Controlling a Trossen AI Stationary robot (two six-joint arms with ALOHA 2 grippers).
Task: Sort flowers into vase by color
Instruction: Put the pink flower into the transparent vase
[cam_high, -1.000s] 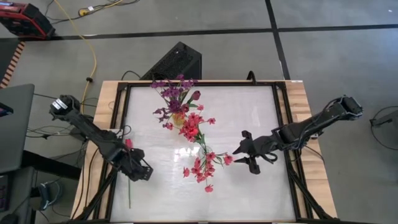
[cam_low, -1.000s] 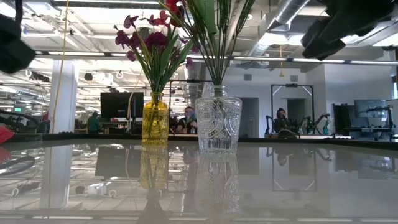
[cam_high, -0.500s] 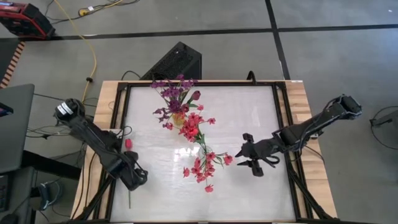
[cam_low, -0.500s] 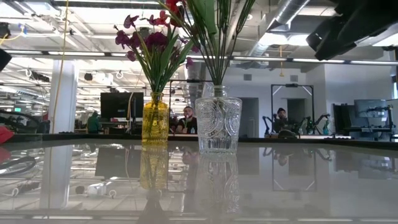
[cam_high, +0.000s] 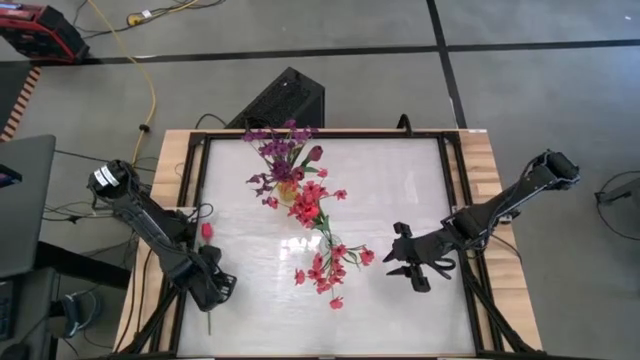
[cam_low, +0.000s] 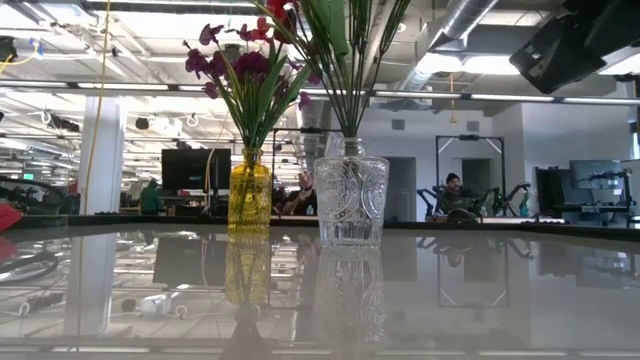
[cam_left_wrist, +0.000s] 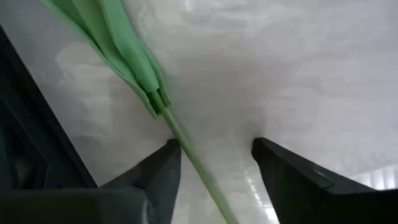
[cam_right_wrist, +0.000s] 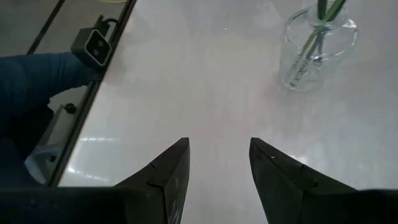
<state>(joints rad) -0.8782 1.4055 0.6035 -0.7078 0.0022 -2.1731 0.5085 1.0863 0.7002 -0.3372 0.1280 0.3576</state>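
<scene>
A red tulip (cam_high: 208, 232) lies on the table near its left edge, its thin green stalk (cam_high: 208, 318) running toward the near edge. My left gripper (cam_high: 212, 290) hangs over that stalk, open; in the left wrist view the stalk (cam_left_wrist: 186, 155) passes between the fingers of the gripper (cam_left_wrist: 214, 149), and I cannot tell if they touch. A yellow vase (cam_low: 249, 195) holds purple sprigs (cam_high: 280, 150). A clear glass vase (cam_low: 350, 200) holds red-pink sprigs (cam_high: 325, 265). My right gripper (cam_high: 405, 268) is open, right of those sprigs, above the table.
The clear vase (cam_right_wrist: 317, 46) stands ahead of my right gripper (cam_right_wrist: 217, 146) with bare tabletop between. A small dark device (cam_right_wrist: 96, 42) sits on the table's frame, with something blue (cam_right_wrist: 37, 81) beside it. A black box (cam_high: 285, 100) stands beyond the far edge.
My left gripper has come down toward the tulip's stalk, and has left the low view. My right gripper has drawn back a little toward the near and right edges, away from the red-pink sprigs. The flowers and vases have stayed put.
</scene>
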